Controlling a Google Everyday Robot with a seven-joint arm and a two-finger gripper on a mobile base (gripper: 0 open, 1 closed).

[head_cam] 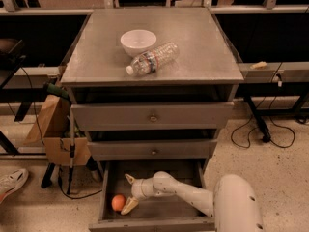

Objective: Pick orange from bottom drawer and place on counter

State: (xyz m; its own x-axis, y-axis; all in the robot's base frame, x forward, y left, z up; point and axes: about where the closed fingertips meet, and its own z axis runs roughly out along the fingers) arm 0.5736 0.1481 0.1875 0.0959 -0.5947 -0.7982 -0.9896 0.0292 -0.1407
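Observation:
The orange (118, 202) lies on the floor of the open bottom drawer (169, 215), at its left side. My gripper (129, 193) reaches into the drawer from the right on a white arm. It is open: one finger (129, 179) points up and back, the other finger (129, 206) lies just right of the orange, touching or nearly touching it. The counter (203, 47) is the grey top of the cabinet, above the two shut upper drawers.
A white bowl (138, 41) and a clear plastic bottle (152, 59) on its side sit on the counter. My white arm base (236, 204) stands at the front right. A cardboard box (57, 129) and a cane lean at the cabinet's left.

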